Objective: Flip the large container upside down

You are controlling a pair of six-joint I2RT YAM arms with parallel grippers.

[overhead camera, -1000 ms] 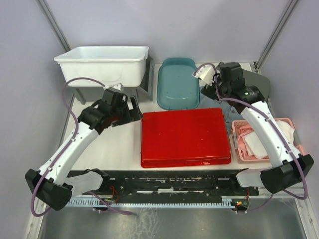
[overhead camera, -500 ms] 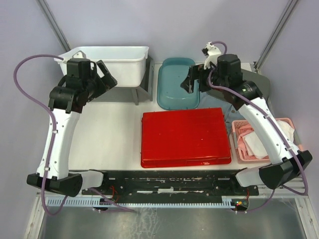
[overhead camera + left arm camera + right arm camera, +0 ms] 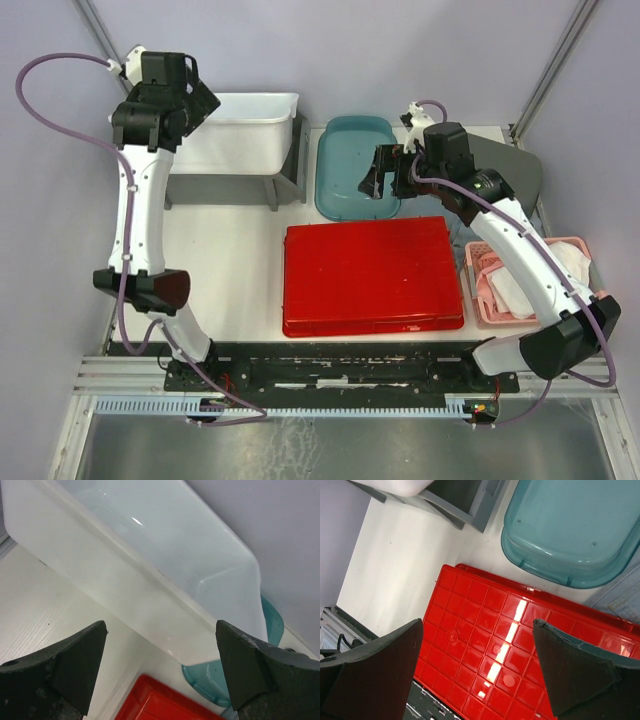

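At the back left corner of the table (image 3: 230, 270), the large white tub (image 3: 240, 125) sits upright on a grey stand (image 3: 285, 180), its open mouth facing up. My left gripper (image 3: 200, 100) hangs over the tub's left end, close to the side wall, so I have little room on that side. Its jaws are spread wide and hold nothing. I cannot tell whether either finger touches the rim.

The tub's right end stops just short of the teal basin (image 3: 350, 170), with only the stand's leg between them. The basin's near rim lies just beside the back edge of the red tray (image 3: 370, 275), which lies bottom-up in the middle. A bare strip of table runs along the left of the tray. A pink basket (image 3: 500, 290) crowds the tray's right edge.

My right gripper (image 3: 388, 178) hovers over the basin's near end, fingers wide apart and holding nothing.

The left wrist view gives me the tub's inside wall and long front rim running across between the fingers, which the overhead view hides behind the arm. The right wrist view shows the tray's gridded underside and the basin.
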